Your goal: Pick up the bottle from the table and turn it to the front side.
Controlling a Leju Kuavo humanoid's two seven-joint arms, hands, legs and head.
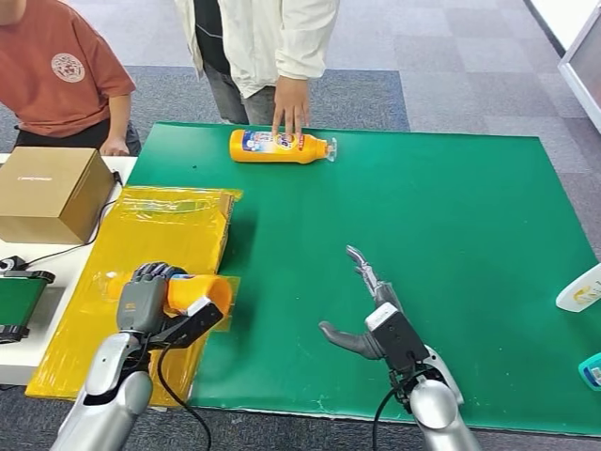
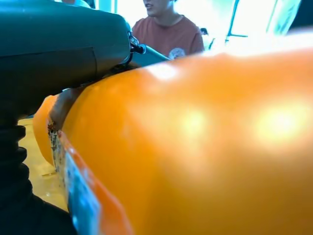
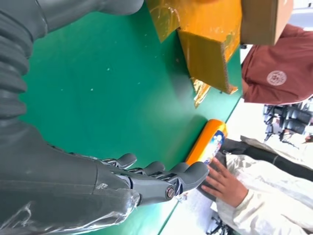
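My left hand (image 1: 146, 299) grips an orange bottle (image 1: 198, 293) lying sideways above the yellow-wrapped surface at the table's left; the same bottle (image 2: 207, 147) looms large and blurred in the left wrist view. A second orange bottle (image 1: 280, 147) with a blue label lies on its side at the far edge of the green mat (image 1: 439, 244), and a person's hand (image 1: 290, 103) rests on it. That bottle (image 3: 207, 142) and the person's hand (image 3: 221, 183) also show in the right wrist view. My right hand (image 1: 365, 315) hovers open over the mat's near middle, fingers spread (image 3: 162, 176).
A yellow-wrapped flat box (image 1: 142, 272) covers the left of the table, with a brown cardboard box (image 1: 53, 193) behind it. Two people stand at the far edge. A white bottle (image 1: 581, 289) and a teal object (image 1: 592, 371) lie at the right edge.
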